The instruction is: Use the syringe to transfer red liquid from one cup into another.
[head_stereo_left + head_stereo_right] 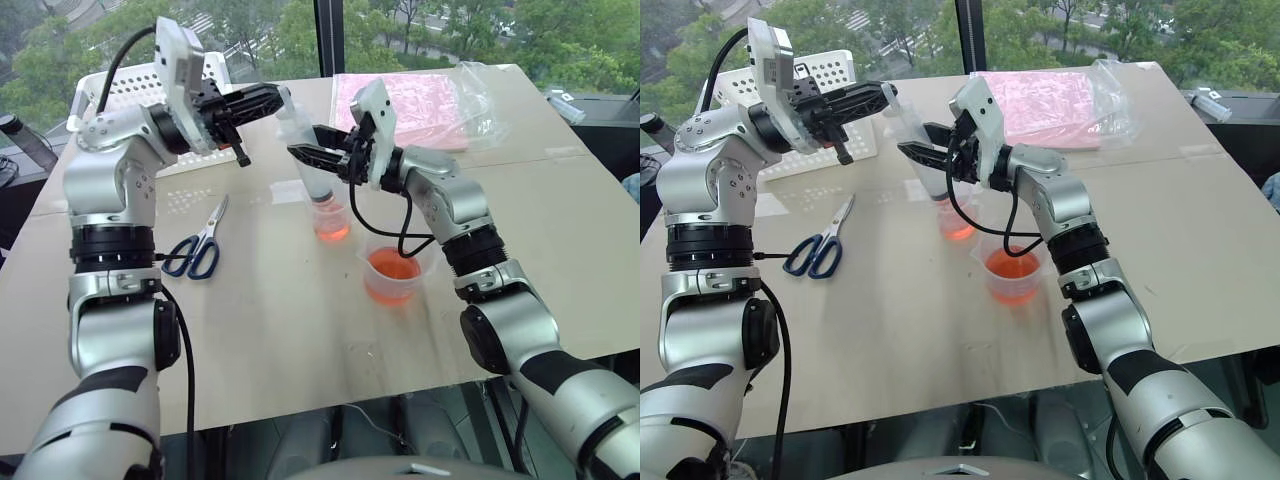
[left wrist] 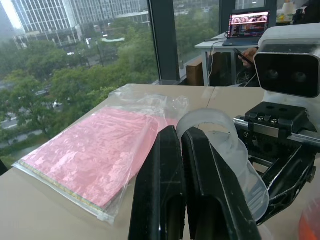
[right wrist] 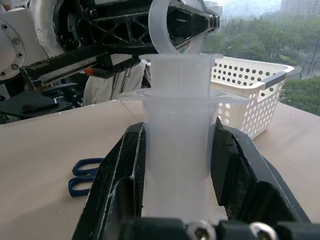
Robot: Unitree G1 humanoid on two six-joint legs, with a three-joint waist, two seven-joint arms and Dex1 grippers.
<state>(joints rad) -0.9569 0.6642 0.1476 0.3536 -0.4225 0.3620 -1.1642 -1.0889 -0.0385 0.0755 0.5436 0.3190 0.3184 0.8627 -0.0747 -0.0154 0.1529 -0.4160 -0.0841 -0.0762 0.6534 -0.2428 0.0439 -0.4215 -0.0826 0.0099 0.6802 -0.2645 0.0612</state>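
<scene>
The syringe [image 1: 318, 180] stands almost upright over the smaller cup [image 1: 331, 222], its lower end inside that cup, where some red liquid [image 1: 332, 230] lies at the bottom. The long axis of the syringe runs up and down, a little tilted, so the plunger must travel along this line.

The right gripper [image 3: 175, 165] comes to the syringe from the side, nearly level, and its two fingers are clamped on the wide clear barrel, just under the flange. This hand keeps the barrel in place.

The left gripper [image 1: 270, 100] reaches in from the other side, higher up, at the top end of the syringe. Its fingers [image 2: 200, 185] are pressed together, and the pale ring of the plunger [image 2: 220, 150] sits right beside them (I cannot tell for sure if the ring is pinched between them or only touches them). So the left hand is the nearer one to the plunger, and the right hand is the nearer one to the barrel.

The larger cup [image 1: 393, 276] stands just beside the smaller one, toward the robot, with more red liquid in it. The scissors [image 1: 198, 245] lie well apart on the table [image 1: 300, 330].

I judge that the next move is a push or pull of the plunger along the syringe's axis.
</scene>
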